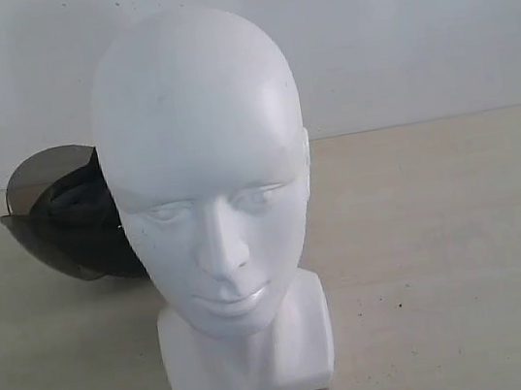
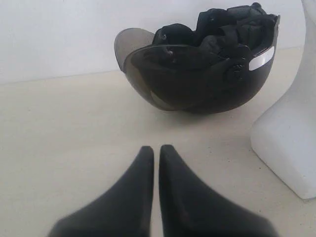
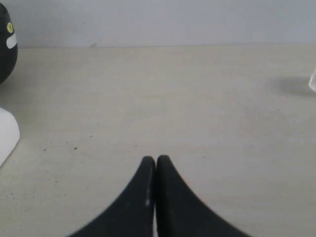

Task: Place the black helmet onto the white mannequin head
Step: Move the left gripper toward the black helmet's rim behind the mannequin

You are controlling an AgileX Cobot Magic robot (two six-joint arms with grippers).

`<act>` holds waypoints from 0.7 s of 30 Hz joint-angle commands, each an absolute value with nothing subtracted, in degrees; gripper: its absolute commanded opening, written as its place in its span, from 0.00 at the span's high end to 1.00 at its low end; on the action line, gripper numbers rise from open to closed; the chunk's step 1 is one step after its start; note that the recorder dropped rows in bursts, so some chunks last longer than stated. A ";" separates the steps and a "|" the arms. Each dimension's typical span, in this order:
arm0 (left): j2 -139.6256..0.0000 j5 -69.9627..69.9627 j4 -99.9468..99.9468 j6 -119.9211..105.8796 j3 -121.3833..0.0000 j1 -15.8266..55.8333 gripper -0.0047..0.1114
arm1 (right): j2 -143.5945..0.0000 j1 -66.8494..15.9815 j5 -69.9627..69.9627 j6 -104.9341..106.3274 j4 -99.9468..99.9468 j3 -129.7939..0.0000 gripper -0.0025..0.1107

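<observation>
The white mannequin head [image 1: 209,193] stands upright on the pale table, facing the exterior camera. Behind it to the left lies the black helmet [image 1: 73,218], upside down with its padded inside up and its smoky visor [image 2: 163,74] toward my left gripper. Most of the helmet [image 2: 207,69] shows in the left wrist view, beside the mannequin's base [image 2: 289,138]. My left gripper [image 2: 156,149] is shut and empty, short of the helmet and apart from it. My right gripper [image 3: 156,159] is shut and empty over bare table; a sliver of helmet [image 3: 7,49] and base [image 3: 7,136] shows at that view's edge.
A plain white wall [image 1: 412,25] closes off the back of the table [image 1: 446,255]. A small pale object [image 3: 312,83] sits at the edge of the right wrist view, casting a shadow. Neither arm shows in the exterior view.
</observation>
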State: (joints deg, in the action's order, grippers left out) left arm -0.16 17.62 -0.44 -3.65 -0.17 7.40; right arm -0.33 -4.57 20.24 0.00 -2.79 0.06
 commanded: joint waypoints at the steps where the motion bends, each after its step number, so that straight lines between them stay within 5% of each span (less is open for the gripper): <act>1: 0.00 17.58 -1.13 -4.00 0.00 7.32 0.92 | 0.00 -4.20 19.54 0.00 -2.46 0.00 0.98; 15: 0.00 16.90 -0.73 -4.00 0.00 7.32 0.92 | 0.00 -4.20 19.54 0.00 -2.46 0.00 0.98; 21: 0.00 -0.75 1.35 -5.05 0.00 7.32 0.92 | 0.00 -4.20 19.54 0.00 -2.46 0.00 0.98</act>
